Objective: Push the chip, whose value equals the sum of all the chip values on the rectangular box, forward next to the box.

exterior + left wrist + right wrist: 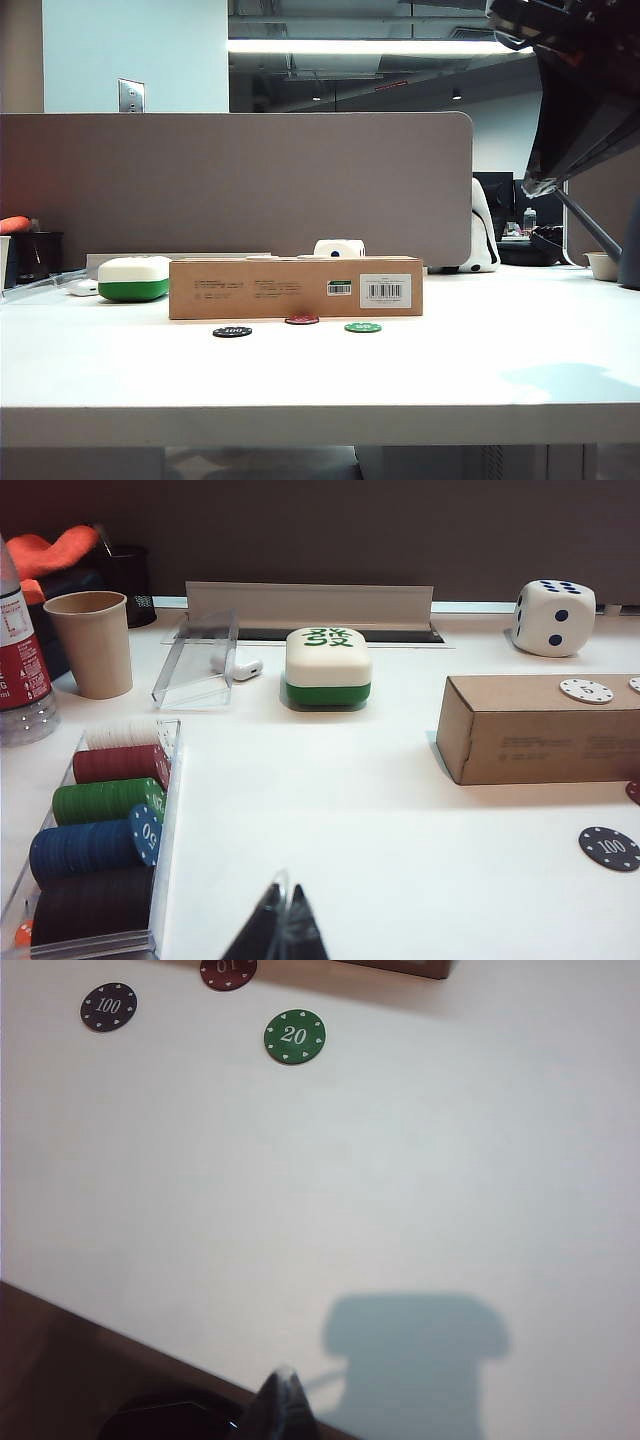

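Right gripper (283, 1400) is hovering high above the table (320, 370), near its front edge, fingertips pressed together into a narrow point, holding nothing. The chip (228, 972), dark red, is lying well ahead of this claw and slightly to one side, right up against the front face of the box (295, 287), partly cut off in the right wrist view. The green chip (295, 1036) marked 20 is sitting nearer the claw than the red one; the black chip (109, 1007) marked 100 is lying further off to the side.

Left gripper (280, 930) is sitting over the left part of the table, tips closed to a thin point, empty. The box is lying far ahead and off to the side of it, with a white chip (586, 690) resting on top. A chip tray (165, 880) with stacked chips is just beside this claw. A white-and-green case (328, 667), a die (554, 617) and a paper cup (91, 640) are standing well beyond it.
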Controlling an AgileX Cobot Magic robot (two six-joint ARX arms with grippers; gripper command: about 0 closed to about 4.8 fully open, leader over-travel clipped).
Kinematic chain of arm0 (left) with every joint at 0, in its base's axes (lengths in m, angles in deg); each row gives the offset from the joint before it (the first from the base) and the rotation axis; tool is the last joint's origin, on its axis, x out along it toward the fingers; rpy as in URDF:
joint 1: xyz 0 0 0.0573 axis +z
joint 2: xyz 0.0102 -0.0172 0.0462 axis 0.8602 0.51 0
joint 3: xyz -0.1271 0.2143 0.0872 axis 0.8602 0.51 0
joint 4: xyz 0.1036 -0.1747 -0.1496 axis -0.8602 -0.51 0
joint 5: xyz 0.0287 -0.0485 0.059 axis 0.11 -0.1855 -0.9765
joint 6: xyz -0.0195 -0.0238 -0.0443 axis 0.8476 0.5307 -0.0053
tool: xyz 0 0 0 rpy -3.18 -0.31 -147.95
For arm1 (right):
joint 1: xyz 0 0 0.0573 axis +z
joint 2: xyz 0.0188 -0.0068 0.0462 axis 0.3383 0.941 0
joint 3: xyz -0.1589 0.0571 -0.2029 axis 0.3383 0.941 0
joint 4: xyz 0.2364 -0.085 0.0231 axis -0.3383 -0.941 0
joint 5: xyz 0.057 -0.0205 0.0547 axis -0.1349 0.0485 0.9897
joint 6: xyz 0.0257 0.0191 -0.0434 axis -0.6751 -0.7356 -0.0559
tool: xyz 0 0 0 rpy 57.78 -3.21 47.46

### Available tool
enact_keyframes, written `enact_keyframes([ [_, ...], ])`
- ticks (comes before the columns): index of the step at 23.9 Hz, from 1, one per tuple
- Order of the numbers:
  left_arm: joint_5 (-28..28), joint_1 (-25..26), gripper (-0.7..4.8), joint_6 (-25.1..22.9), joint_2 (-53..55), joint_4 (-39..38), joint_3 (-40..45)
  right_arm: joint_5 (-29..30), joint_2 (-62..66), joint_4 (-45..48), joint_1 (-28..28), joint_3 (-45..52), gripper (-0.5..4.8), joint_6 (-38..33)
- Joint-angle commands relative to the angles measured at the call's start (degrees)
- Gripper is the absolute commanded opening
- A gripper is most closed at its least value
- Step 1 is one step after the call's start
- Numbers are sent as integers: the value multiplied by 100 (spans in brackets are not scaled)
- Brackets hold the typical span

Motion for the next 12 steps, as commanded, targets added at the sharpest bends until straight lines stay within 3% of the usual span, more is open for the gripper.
enact_keyframes([
  [1,20,2,-5,-31,-2,223,-24,-4,-7,92,4,-20,-1,-17],
  [12,22,2,-5,-28,-2,411,-24,-7,-7,92,4,-20,-1,-17],
])
